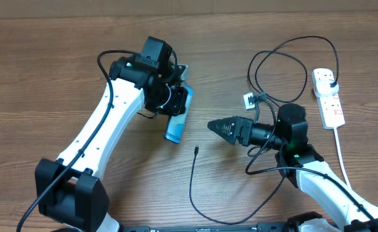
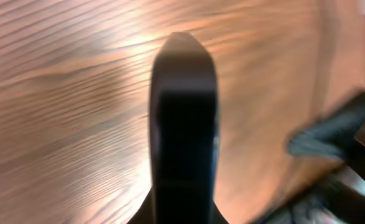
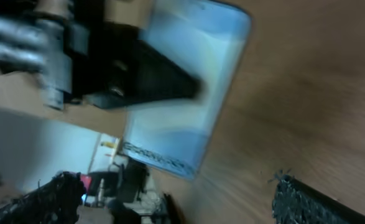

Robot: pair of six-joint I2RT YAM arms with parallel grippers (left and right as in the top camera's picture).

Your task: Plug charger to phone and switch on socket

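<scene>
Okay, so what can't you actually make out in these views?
Charging port of the phone: overhead, too small, and the left gripper covers part of it.
Left wrist view: motion blur; the dark shape at centre can't be identified.
Switches on the socket: overhead, too small to read on or off.
Text on the phone screen: right wrist view, blurred.

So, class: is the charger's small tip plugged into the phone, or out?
Out: the charger tip lies bare on the table, apart from the phone.
</scene>
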